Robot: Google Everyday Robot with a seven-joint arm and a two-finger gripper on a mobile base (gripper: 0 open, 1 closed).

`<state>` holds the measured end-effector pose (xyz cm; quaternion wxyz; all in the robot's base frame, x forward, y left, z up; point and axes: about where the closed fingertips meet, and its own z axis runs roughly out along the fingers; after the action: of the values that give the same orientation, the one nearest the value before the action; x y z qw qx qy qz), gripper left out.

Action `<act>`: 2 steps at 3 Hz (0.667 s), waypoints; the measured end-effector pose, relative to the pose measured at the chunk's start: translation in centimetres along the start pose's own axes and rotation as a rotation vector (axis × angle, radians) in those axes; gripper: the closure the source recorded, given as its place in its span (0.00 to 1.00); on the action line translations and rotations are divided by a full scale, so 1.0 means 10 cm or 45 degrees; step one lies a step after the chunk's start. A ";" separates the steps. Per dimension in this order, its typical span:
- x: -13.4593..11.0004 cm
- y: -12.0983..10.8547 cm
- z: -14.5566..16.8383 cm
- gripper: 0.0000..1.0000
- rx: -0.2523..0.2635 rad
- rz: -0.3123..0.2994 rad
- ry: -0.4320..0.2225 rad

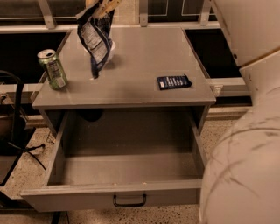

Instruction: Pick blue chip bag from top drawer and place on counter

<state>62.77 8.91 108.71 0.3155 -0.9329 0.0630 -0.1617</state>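
In the camera view, the gripper (103, 6) sits at the very top edge of the frame, over the rear left part of the counter (144, 65). Only its yellowish fingertips show, pinched together on the upper end of the blue chip bag (94, 37). The bag hangs down from them, crumpled and twisted, with its white lettering facing the camera. Its lower tip points at the counter's left half; whether the tip touches the surface cannot be told.

A green drinks can (52, 68) stands upright near the counter's left edge, apart from the bag. A small flat dark blue packet (173, 82) lies on the right half, near the front edge. A white round object (112, 45) is partly hidden behind the bag.

Below the counter, the top drawer (127, 194) is pulled wide open, and its grey floor is bare except for a dark round object at the back left. A black handle (129, 202) sits centred on its front panel.

The robot's pale arm (245, 144) fills the right side of the frame. Black cables (22, 148) trail over the speckled floor (26, 173) at the left.
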 end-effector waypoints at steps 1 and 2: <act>0.13 0.10 0.21 1.00 0.102 0.005 -0.012; 0.17 0.27 0.34 1.00 0.173 0.045 -0.015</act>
<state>65.50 8.28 104.99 0.3813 -0.9090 0.0665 -0.1545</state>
